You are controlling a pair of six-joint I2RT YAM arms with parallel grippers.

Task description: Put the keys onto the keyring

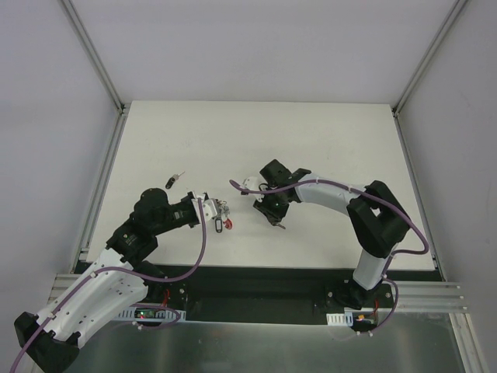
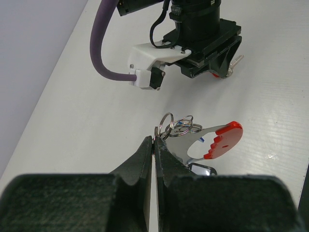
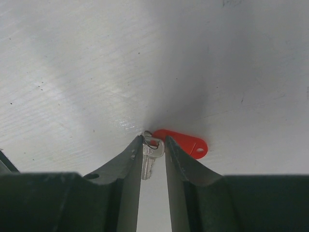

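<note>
The left hand (image 2: pixel 154 141) is pinching the keyring (image 2: pixel 178 126) with its fingers pressed tightly together. In the left wrist view the silver rings are sitting just above and to the right of the fingertips. The red clip (image 2: pixel 223 140) is hanging off towards the right of the frame, over the white tabletop (image 1: pixel 326 140).

In the overhead view the right hand (image 1: pixel 272 211) is reaching down to the tabletop near the centre of the frame, just right of the keyring. In its own wrist view a silver key (image 3: pixel 148 162) is lying between the fingertips at lower centre. The key's red tag (image 3: pixel 186 143) is poking out just beyond them, to the right. The fingers are standing narrowly apart around the key (whether they are actually squeezing it I cannot tell).

A black-headed key (image 1: pixel 172 183) is lying by itself on the tabletop, up and to the left of the left hand in the overhead view and well apart from the keyring.
</note>
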